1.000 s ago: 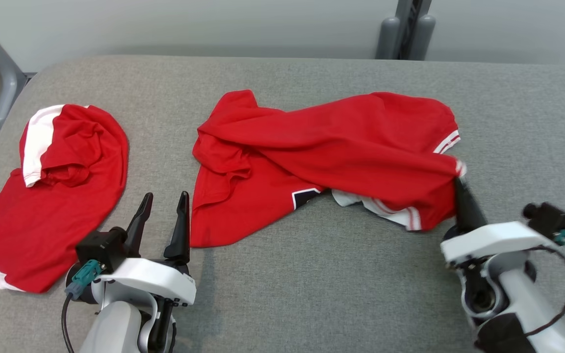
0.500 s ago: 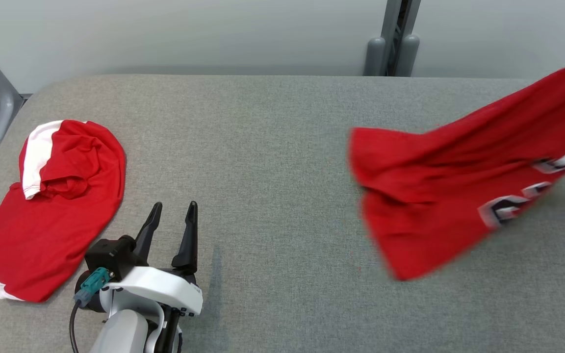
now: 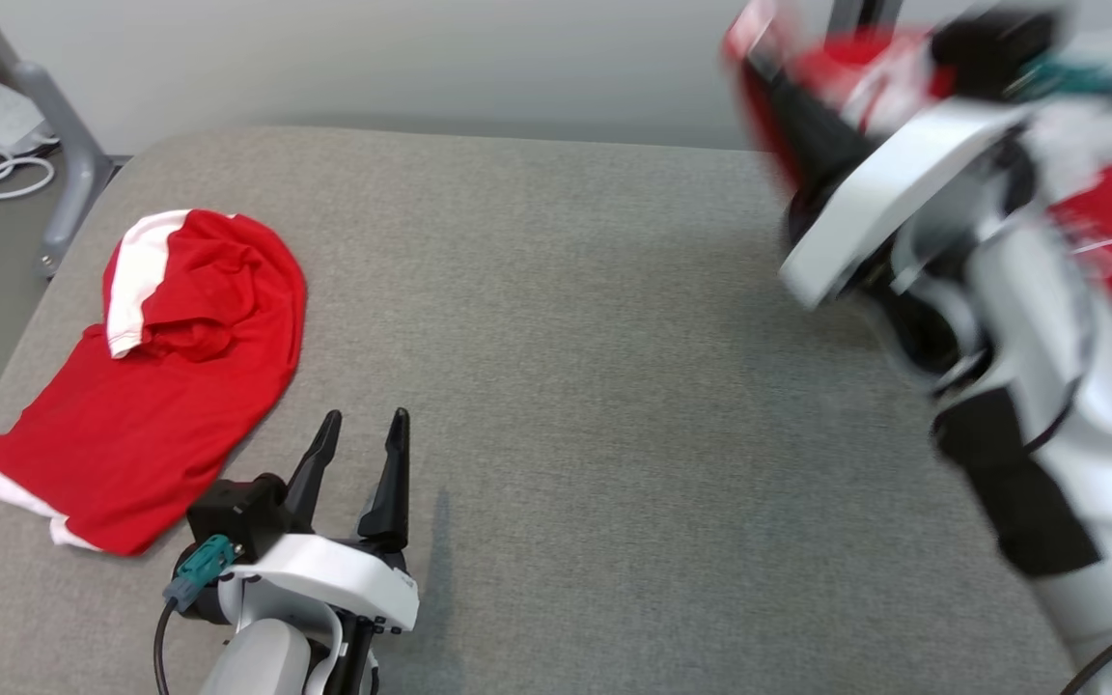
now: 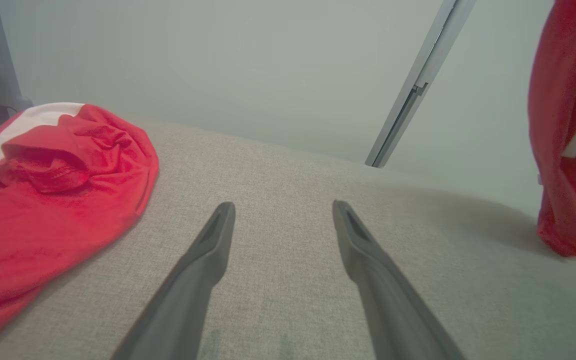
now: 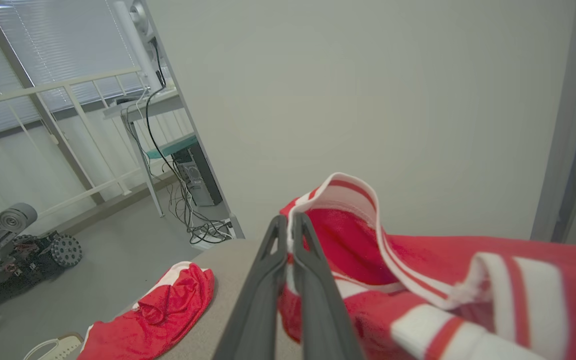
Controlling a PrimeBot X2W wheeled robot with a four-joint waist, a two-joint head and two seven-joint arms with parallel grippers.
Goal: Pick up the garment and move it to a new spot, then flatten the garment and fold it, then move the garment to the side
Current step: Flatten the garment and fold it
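Right gripper [image 5: 288, 220]: fingers clamped on striped hem of red jersey [image 5: 468, 260], held high
Left gripper [image 3: 366, 417]: fingers apart, empty, above grey table [image 3: 595, 386]
Second red shirt [image 3: 180, 386]: crumpled at table's left

The garment [image 5: 433, 255] is bright red with white bands striped in red at its cuff. The second garment [image 3: 199, 386] is the same red with a white panel and white hem. The bench [image 3: 566, 386] is flecked grey. The left tool [image 3: 366, 417] and right tool [image 5: 288, 222] have dark grey fingers.
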